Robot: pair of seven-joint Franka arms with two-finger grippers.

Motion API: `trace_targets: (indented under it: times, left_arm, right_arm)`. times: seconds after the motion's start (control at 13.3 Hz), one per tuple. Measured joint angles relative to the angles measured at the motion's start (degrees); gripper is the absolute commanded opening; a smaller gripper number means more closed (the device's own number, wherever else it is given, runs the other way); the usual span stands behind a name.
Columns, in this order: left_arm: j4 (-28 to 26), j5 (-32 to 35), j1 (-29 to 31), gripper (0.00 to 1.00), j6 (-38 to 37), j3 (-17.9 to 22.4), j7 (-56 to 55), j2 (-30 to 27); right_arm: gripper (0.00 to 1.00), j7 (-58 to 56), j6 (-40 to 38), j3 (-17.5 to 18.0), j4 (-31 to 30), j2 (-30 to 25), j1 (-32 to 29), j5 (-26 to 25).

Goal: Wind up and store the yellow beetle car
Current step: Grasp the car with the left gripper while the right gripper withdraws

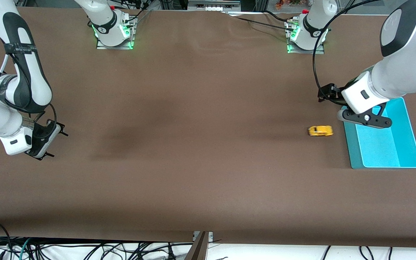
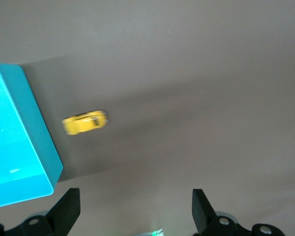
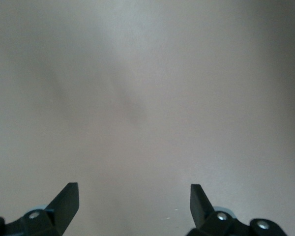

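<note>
The yellow beetle car is a tiny rounded toy with dark windows. It rests upright on its wheels on the brown table, toward the left arm's end.

One small bright yellow beetle-shaped toy car sits on one brown paper-covered worktop. One shallow turquoise rectangular plastic tray lies there too. Two white robot arms reach in, each ending in one black two-fingered hand: the left hand and the right hand.
</note>
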Motion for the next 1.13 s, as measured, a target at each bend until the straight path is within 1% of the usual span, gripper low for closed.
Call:
trace_targets:
  times: [0.23,0.45,0.6,0.83,0.98,1.13]
  left_arm:
    - [-1.18,0.00,0.22,1.00,-0.65,0.32,12.51,1.97]
    - [-2.21,0.72,0.75,1.00,0.04,0.49,20.45,4.19]
    - [-4.30,2.19,1.08,1.00,3.82,0.51,26.62,4.79]
    - [-8.58,5.41,1.85,1.00,9.01,0.63,35.87,5.10]
    - [-11.71,7.86,2.36,1.00,12.56,0.66,42.49,5.13]
    - [-15.22,9.64,3.43,1.00,17.03,0.74,49.57,5.14]
  right_arm:
    - [1.00,12.41,-6.79,0.16,3.70,-0.94,1.20,-0.06]
    - [1.00,24.70,-12.55,0.19,7.62,-1.20,2.08,-0.66]
    - [1.00,32.67,-17.32,0.21,10.70,-1.26,3.02,-0.89]
    - [1.00,43.21,-24.60,0.31,16.37,-1.43,5.41,-3.06]
    - [1.00,46.77,-28.10,0.35,19.40,-1.89,6.44,-3.42]
    - [1.00,47.39,-31.23,0.34,21.47,-2.76,6.53,-3.47]
